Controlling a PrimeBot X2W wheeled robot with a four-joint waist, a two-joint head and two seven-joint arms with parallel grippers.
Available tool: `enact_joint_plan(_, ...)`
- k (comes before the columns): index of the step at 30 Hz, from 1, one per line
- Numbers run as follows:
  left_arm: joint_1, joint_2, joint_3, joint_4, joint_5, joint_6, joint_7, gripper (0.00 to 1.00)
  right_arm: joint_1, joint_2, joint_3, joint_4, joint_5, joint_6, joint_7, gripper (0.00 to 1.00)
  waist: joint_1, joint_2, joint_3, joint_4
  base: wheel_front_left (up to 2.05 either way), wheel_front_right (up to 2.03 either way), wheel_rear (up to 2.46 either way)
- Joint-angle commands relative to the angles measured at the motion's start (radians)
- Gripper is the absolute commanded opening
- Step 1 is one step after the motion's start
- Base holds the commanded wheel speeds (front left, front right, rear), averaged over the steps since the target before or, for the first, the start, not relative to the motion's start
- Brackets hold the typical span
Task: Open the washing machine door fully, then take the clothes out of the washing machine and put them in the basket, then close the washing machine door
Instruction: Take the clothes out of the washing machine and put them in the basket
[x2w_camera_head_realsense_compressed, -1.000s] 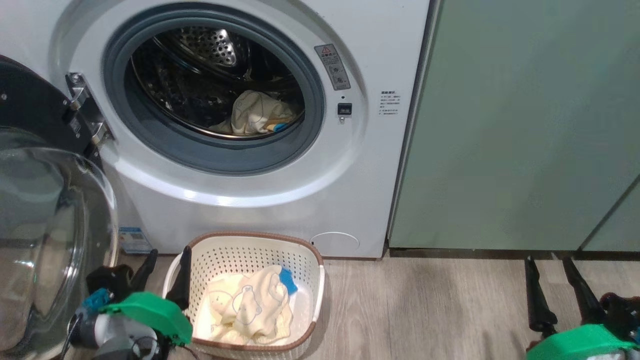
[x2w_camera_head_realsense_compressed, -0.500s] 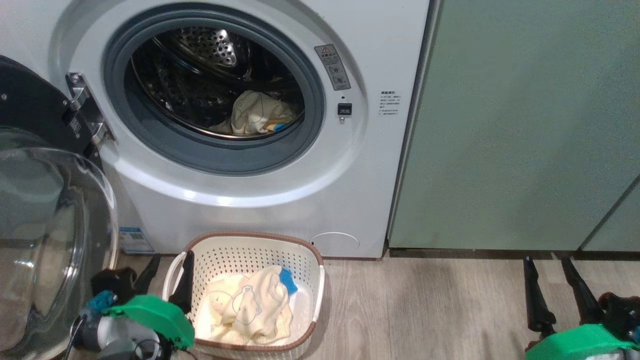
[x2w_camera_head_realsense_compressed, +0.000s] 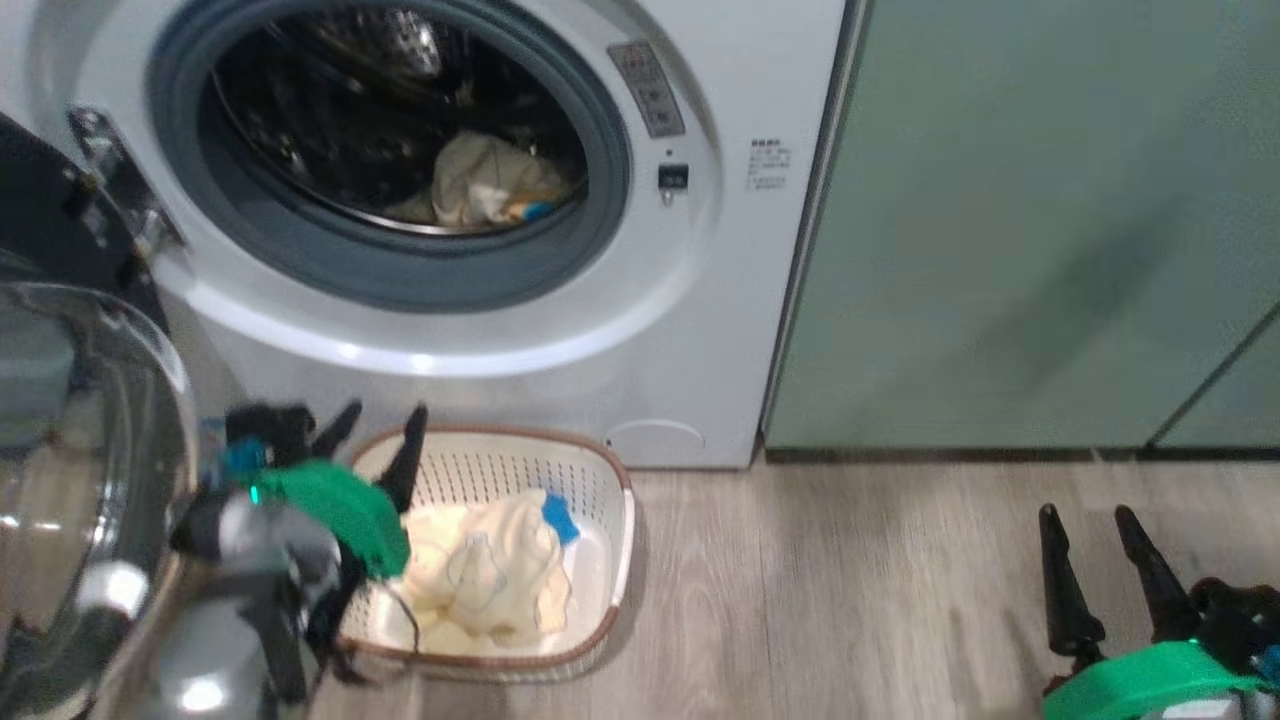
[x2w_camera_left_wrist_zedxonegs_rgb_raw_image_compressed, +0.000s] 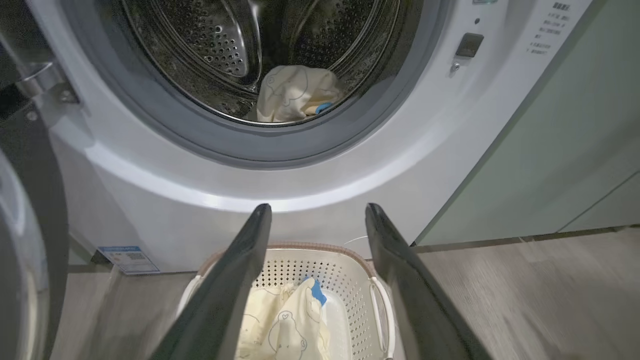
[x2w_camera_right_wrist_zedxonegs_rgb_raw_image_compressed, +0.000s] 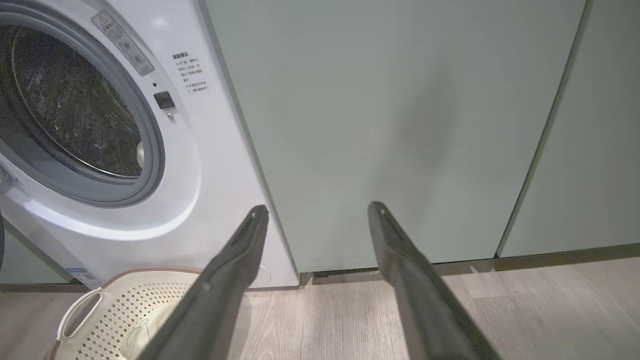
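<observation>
Left wrist: basket (x2w_camera_left_wrist_zedxonegs_rgb_raw_image_compressed: 287, 264) below L claw (x2w_camera_left_wrist_zedxonegs_rgb_raw_image_compressed: 317, 207)

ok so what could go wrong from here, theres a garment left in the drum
The open left gripper hangs low by the basket; rising to the drum it might clip the grey rubber rim.
The garment lies deep in the drum, so a shallow pinch could catch one fold and drop it.
The open door stands close beside that arm and could get knocked.
</observation>
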Motion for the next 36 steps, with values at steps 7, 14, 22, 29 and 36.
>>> enact_joint_plan(7,-0.329,0.137,-0.060,0.001,-0.039,-0.001,0.082,1.00,-0.142,0.007,0.025,-0.058,0.004,0.000,-0.010,1.00,0.0000,0.0000,0.221,-0.039,0.00,0.00,0.00)
enact_joint_plan(14,-0.523,0.190,-0.128,0.042,-0.074,-0.001,0.137,1.00,-0.209,0.015,0.029,-0.071,0.007,0.000,-0.010,1.00,0.0000,0.0000,0.350,-0.055,0.00,0.00,0.00)
enact_joint_plan(22,-0.778,0.250,-0.187,0.108,-0.170,-0.001,0.233,1.00,-0.300,0.017,0.053,-0.092,0.045,0.000,-0.010,1.00,0.0000,0.0000,0.505,-0.077,0.00,0.00,0.00)
enact_joint_plan(29,-0.959,0.291,-0.198,0.162,-0.250,-0.001,0.332,1.00,-0.358,0.017,0.065,-0.100,0.061,0.000,-0.010,1.00,0.0000,0.0000,0.612,-0.093,0.00,0.00,0.00)
enact_joint_plan(36,-1.094,0.303,-0.234,0.219,-0.276,-0.001,0.433,1.00,-0.393,0.017,0.075,-0.105,0.066,0.000,-0.010,1.00,0.0000,0.0000,0.683,-0.096,0.00,0.00,0.00)
